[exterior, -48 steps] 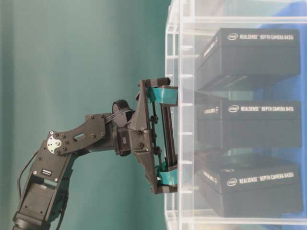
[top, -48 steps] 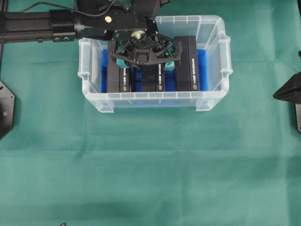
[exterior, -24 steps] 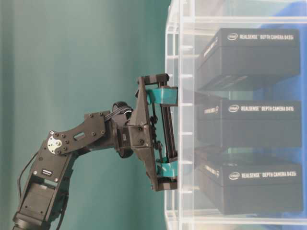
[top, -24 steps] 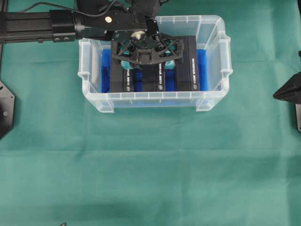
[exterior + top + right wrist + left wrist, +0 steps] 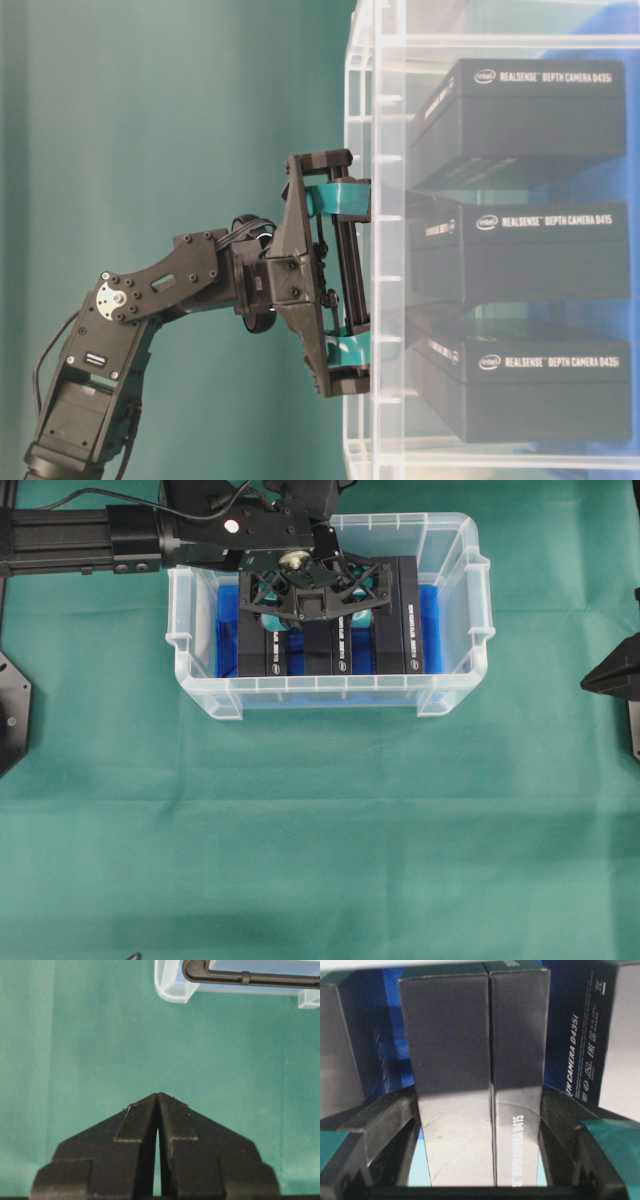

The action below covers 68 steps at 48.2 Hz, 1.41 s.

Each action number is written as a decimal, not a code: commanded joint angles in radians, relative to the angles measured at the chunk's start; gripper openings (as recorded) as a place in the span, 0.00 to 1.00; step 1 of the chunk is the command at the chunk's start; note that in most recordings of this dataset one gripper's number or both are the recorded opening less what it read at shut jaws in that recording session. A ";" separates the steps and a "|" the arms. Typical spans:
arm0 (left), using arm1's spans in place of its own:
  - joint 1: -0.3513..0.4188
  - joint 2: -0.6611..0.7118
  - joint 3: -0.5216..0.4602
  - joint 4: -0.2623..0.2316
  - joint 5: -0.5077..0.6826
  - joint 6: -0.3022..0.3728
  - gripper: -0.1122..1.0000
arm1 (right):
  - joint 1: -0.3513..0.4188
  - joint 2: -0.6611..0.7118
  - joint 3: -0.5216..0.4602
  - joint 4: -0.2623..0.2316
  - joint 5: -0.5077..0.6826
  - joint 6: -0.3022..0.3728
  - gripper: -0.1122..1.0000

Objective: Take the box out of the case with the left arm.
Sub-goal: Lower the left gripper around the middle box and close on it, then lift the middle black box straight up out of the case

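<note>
A: In the upper middle of the overhead frame, what is the left claw point(image 5: 312, 602) doing?

B: It reaches down into the case point(image 5: 455, 685), a clear tub with a blue floor. Its jaws stand partly apart, clamped on the sides of the middle box point(image 5: 477, 1080). In the left wrist view the black fingers point(image 5: 559, 1127) press against both long flanks of that box.

A: And the other boxes?

B: Three black boxes stand side by side in the case. The left one point(image 5: 255, 650) and the right one point(image 5: 408, 630) flank the gripped one closely.

A: Which way does the gripped box run?

B: In the overhead view its long axis runs from the top of the frame to the bottom, across the case's short span, with white lettering along its narrow top face.

A: The right claw point(image 5: 158, 1100)?

B: Its jaws are together, tips meeting, holding nothing, above the green desk point(image 5: 320, 830). It sits at the right edge of the overhead frame, well apart from the case.
</note>
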 commanded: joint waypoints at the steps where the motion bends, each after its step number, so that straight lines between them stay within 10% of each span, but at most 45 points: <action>1: -0.009 -0.037 -0.029 -0.002 0.015 -0.002 0.65 | -0.002 0.008 -0.028 -0.002 -0.003 0.003 0.12; 68: 0.029 -0.115 -0.543 0.005 0.551 0.051 0.65 | -0.002 0.008 -0.035 -0.026 0.025 0.003 0.12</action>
